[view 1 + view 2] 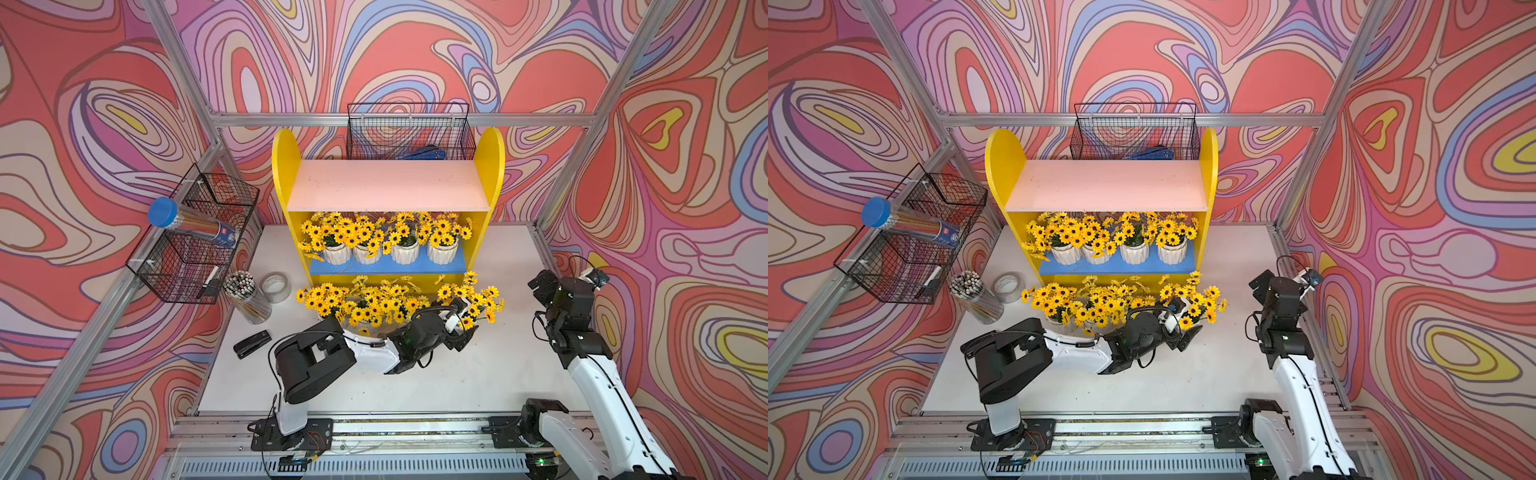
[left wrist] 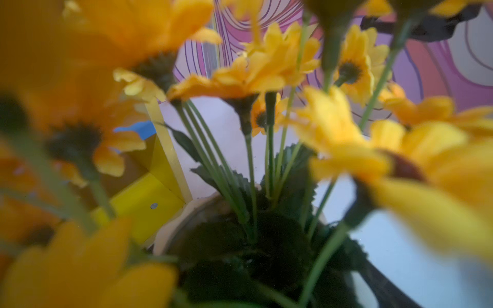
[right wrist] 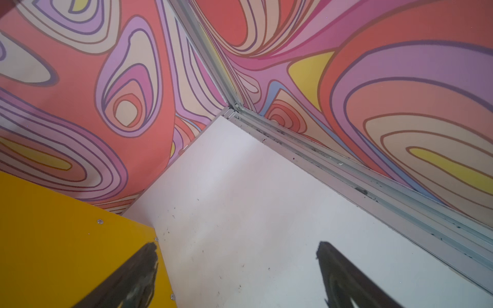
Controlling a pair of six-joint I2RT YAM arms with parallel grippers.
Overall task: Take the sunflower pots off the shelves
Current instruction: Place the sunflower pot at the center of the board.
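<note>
**Left pincer** (image 1: 464,332). It is well above the counter (image 1: 415,374), buried under the blooms of the end sunflower pot (image 2: 173,226) in the front row, the one nearest my right arm. In my wrist view the pot's pale rim sits close under the camera, with one dark finger (image 2: 378,282) beside it. Petals and blur hide the contact, so I cannot tell whether the jaws are clamped on the pot or standing free of it. Judgement: I come in low and from the side because the pot body gives a firm hold and the thin stems do not.

**Right pincer** (image 3: 237,245). The jaws are apart with bare counter between them, and nothing is held. It hangs near the yellow side panel of the shelves (image 1: 492,174) and points at the rear corner. Judgement: it is parked clear of my left arm's reach.

**Location of task items.** Three pots (image 1: 365,303) stand on the counter just in front of the shelves, their blooms overlapping, and a fourth is at my left pincer. Four more (image 1: 404,253) stand in a row on the blue lower board (image 1: 386,268). The pink upper board (image 1: 386,183) is bare. Judgement: about half the work is done.

**Condition.** The pots are small, white and ribbed. Each carries dense yellow, dark-centred flowers on thin green stems, with serrated leaves at the base. The heads spread wider than the pots, so neighbouring bunches are likely to snag.
</note>
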